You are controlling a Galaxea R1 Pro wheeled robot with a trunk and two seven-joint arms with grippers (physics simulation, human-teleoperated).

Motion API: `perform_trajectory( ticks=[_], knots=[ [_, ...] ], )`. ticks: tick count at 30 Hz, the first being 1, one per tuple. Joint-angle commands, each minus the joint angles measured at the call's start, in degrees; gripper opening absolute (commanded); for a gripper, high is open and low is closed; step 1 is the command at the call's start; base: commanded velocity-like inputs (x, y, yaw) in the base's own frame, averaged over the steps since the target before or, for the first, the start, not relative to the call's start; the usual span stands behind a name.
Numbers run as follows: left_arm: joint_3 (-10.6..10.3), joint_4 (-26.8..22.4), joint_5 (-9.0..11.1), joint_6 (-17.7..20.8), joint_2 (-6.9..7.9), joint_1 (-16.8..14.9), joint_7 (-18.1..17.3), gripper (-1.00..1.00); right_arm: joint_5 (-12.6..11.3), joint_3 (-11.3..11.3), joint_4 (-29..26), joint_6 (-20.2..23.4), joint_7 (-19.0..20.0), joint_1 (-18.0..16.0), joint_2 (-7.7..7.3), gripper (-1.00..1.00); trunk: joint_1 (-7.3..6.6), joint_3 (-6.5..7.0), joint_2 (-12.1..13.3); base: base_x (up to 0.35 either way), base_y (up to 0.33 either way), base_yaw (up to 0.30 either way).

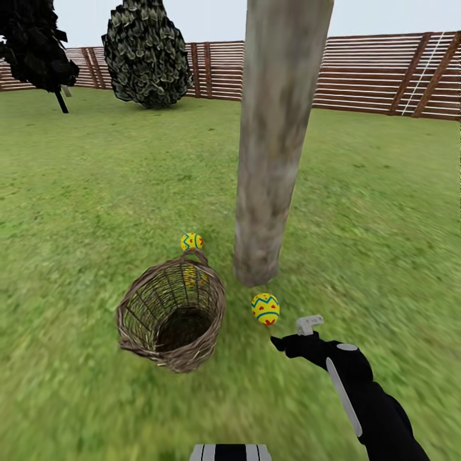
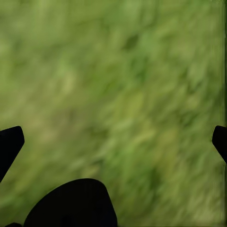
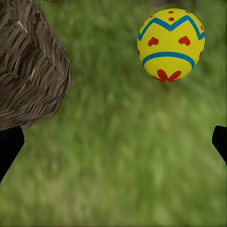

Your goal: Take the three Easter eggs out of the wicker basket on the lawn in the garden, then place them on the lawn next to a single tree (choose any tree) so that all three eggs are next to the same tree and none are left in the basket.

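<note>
Lying on the lawn (image 1: 96,192) by the tree (image 1: 275,147) — three eggs (image 1: 265,308); your right gripper (image 3: 113,142) hovers near, jaws apart — left gripper's (image 2: 113,142) too.

a brown fence (image 1: 384,73) of horizontal slats, braced by slanted posts, runs along the far edge of the grass, and one pale diagonal brace (image 1: 422,72) stands out near its right end. above it the sky (image 1: 192,19) is a flat, pale grey-white, and the light is even, with no strong shadows on the ground. in front of the fence stands a round dark bush (image 1: 147,54) with mottled leaves. further left, a slim dark tree (image 1: 35,45) leans on a thin black stem. the ground underfoot is mottled green, blurred in the near part.
</note>
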Motion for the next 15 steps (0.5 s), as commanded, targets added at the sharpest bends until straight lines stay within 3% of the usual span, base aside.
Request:
perform_trajectory(
  ticks=[1, 5, 9, 12, 15],
  knots=[
    [0.05, -0.06, 0.45, 0.28, 0.00, 0.01, 0.19, 1.00, -0.01, 0.04, -0.06, 0.28, 0.09, -0.02, -0.04, 1.00, -0.03, 0.19, 0.00, 0.000, 0.000, 0.000],
    [-0.02, 0.02, 0.49, 0.29, -0.08, -0.09, 0.14, 1.00, -0.02, -0.37, 4.91, -2.42, -0.36, 2.28, -1.71, 1.00, -0.13, 1.08, 0.05, 0.000, 0.000, 0.000],
    [-0.05, 0.03, 0.52, 0.29, -0.15, -0.13, 0.11, 1.00, 0.08, -0.54, 7.54, -1.00, -0.57, 3.26, -2.28, 1.00, -0.24, 1.96, 0.11, 0.000, 0.000, 0.000],
    [-0.06, 0.03, 0.54, 0.32, -0.16, -0.17, 0.10, 1.00, 0.14, -0.42, 8.23, -0.07, -0.55, 3.55, -1.73, 1.00, -0.31, 2.63, 0.15, 0.000, 0.000, 0.000],
    [-0.06, 0.05, 0.52, 0.35, -0.12, -0.26, 0.10, 1.00, 0.18, -0.27, 8.58, 0.35, -0.53, 3.69, -0.24, 1.00, -0.39, 3.29, 0.19, 0.000, 0.000, 0.000]
  ],
)
